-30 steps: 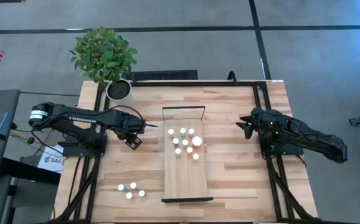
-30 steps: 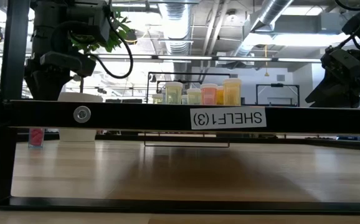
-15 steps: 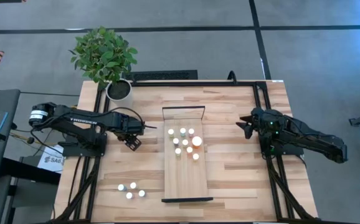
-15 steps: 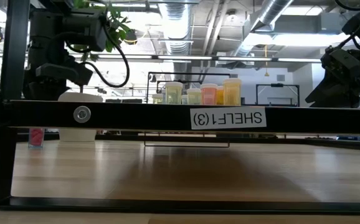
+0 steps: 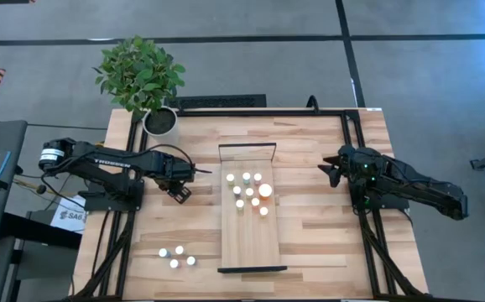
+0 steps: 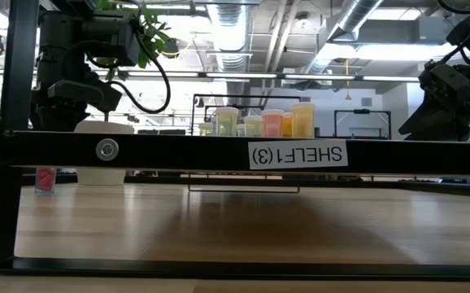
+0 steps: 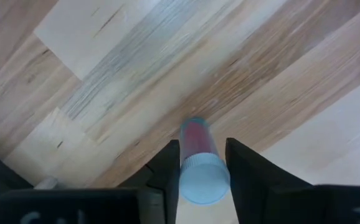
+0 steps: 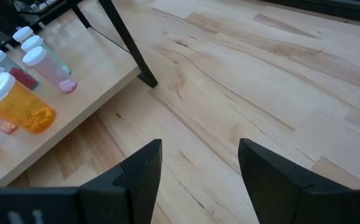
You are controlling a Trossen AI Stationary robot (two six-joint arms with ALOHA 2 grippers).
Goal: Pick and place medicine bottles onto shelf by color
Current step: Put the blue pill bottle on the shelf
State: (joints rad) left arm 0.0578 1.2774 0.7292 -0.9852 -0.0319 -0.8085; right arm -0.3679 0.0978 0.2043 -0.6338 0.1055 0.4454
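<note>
A small pink medicine bottle (image 7: 195,138) with a white cap (image 7: 203,178) stands on its base on the table (image 5: 184,151), left of the shelf; it also shows in the low view as the pink bottle (image 6: 45,180). My left gripper (image 5: 178,190) is over it, shut on it. The light-wood shelf (image 5: 251,239) lies mid-table and carries several white-capped bottles (image 5: 244,191) and one larger orange bottle (image 5: 265,190). My right gripper (image 8: 198,180) hangs open over the table's right side, nothing between its fingers. My left gripper pinches the pink bottle's upper body (image 7: 188,153), just under the cap, between its two fingers (image 7: 167,167). The fingers come from above, pointing down. The bottle stays upright with its bottom on the table.
Four more small bottles (image 5: 176,256) stand on the table near the front left. A potted plant (image 5: 142,74) in a white pot (image 5: 160,121) is at the far left corner. Black frame rails (image 5: 356,143) run along the table's edges.
My left gripper has sunk a little toward the pink bottle, then kept still. The bottle stands where it was.
</note>
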